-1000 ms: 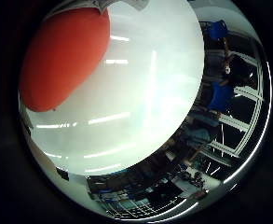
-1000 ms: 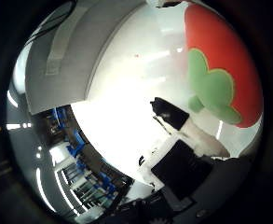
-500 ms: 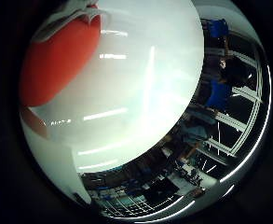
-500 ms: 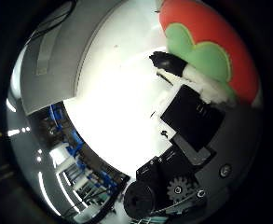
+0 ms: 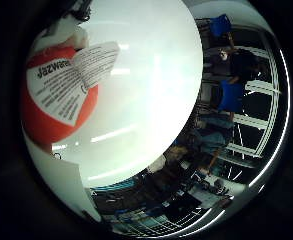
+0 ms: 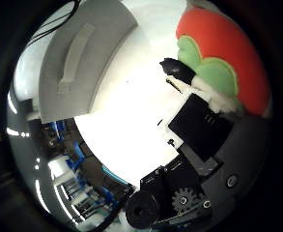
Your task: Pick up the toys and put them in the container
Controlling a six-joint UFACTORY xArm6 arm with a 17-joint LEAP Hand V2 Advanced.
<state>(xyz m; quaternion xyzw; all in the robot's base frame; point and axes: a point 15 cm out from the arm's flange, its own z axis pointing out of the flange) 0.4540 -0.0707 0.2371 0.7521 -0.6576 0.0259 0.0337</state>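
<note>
A red plush toy (image 6: pixel 230 37) with a green leaf patch (image 6: pixel 216 72) lies on the white table (image 6: pixel 122 126), close to my palm. In the right thumb side palm view, my right hand (image 6: pixel 201 130) reaches in with curled black and white fingers (image 6: pixel 187 75), their tips just past the edge of the leaf patch. The right little finger side palm view shows the same toy's red body (image 5: pixel 44 112) with a white printed tag (image 5: pixel 74 72) lying across it. A grey container (image 6: pixel 78 48) stands on the table, away from the toy.
The white table (image 5: pixel 151 95) fills most of the right little finger side palm view. Beyond the table's edge are blue chairs (image 5: pixel 230 95) and metal shelving (image 5: pixel 261 120) in the room.
My fingers have curled further in beside the toy's leaf patch. The toy has turned, so its white tag now faces the little finger side camera.
</note>
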